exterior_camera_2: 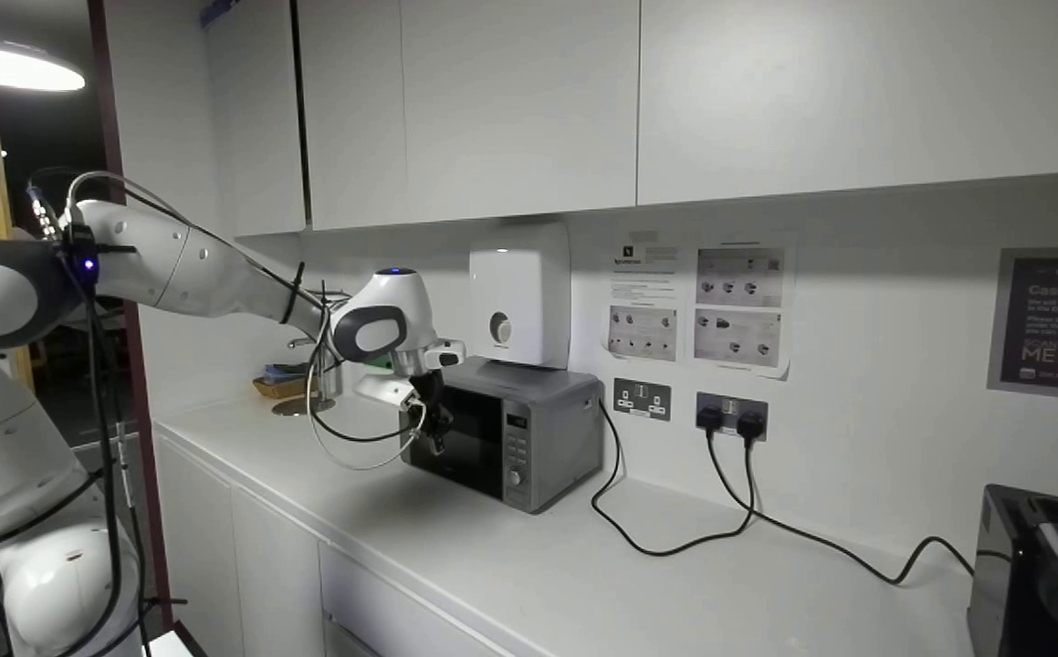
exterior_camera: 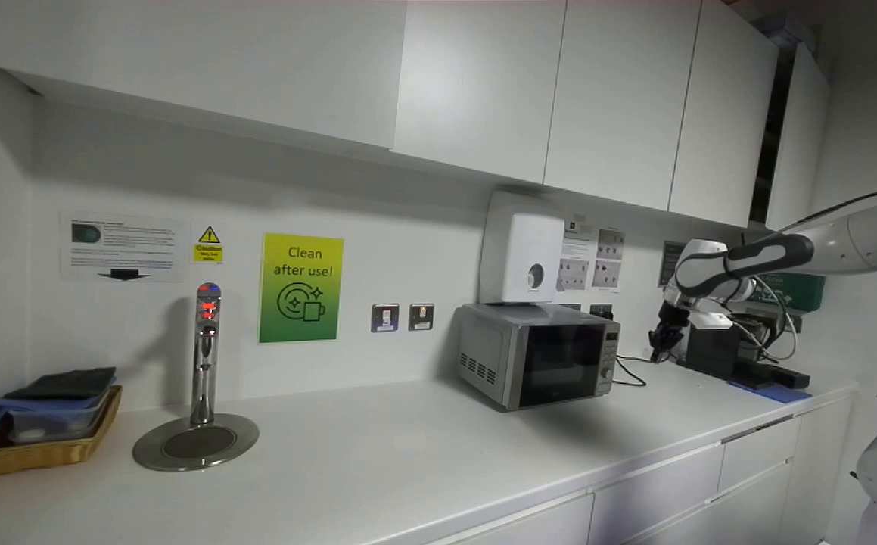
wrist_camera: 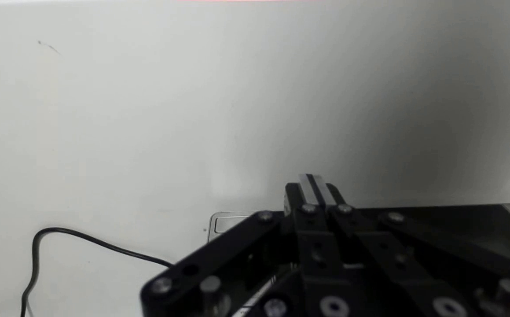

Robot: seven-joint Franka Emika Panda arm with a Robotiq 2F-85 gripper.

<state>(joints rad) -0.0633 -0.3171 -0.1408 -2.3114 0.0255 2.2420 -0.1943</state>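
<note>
Hovers, with the gripper closed tip to tip on nothing, in front of a microwave – likely heavy, rigid and slick-cased, better pinched at its small knob than across the broad body – on the white counter below a wall dispenser.

A white counter carries a microwave, basket, tap and cables.

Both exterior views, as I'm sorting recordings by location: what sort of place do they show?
Probably a shared kitchenette, perhaps in an office: a microwave and a metal tap stand on the counter, and a wall sign reads "Clean after use!"
</note>
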